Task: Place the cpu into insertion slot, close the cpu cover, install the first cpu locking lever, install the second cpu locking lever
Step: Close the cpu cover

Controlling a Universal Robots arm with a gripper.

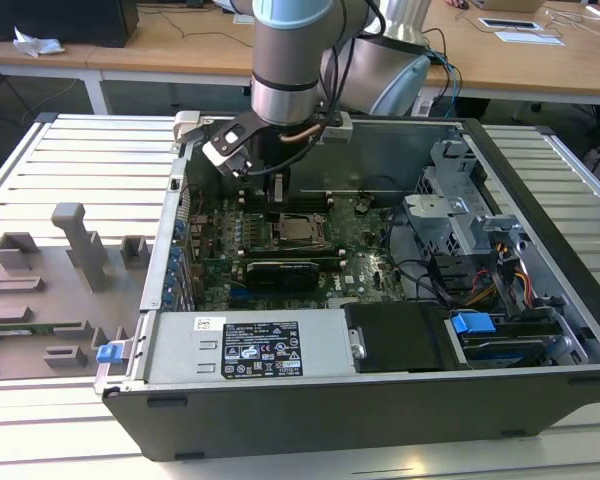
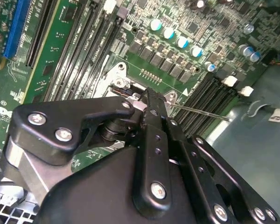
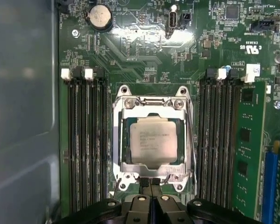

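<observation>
We see the fingers (image 3: 143,186) closed, tips pressed together with no gap between them. We cannot tell whether anything thin is pinched there. In the first wrist view the tips sit at the near edge of the cpu cover (image 3: 125,140), touching it or just above it.

Directly ahead of the fingertips lies the cpu (image 3: 151,142). It rests flat in the insertion slot (image 3: 129,123), its silvery top showing through the cover's square opening. The cover lies down over it.

In the second wrist view a thin metal locking lever (image 2: 200,112) runs out from just beside the fingertips and across the memory slots. Whether it is latched we cannot tell.

Long black memory slots (image 3: 84,140) flank the socket on both sides of the fingers. One bank holds a green memory module (image 3: 245,140). Farther ahead of the fingers, past the cover's far edge, a coin battery (image 3: 99,16) sits on the green board.

In the exterior view the fingers reach down into an open computer case (image 1: 380,400) that lies on a slatted table (image 1: 80,170). Grey holders (image 1: 40,300) stand well apart from the fingers, towards the exterior view's left.
</observation>
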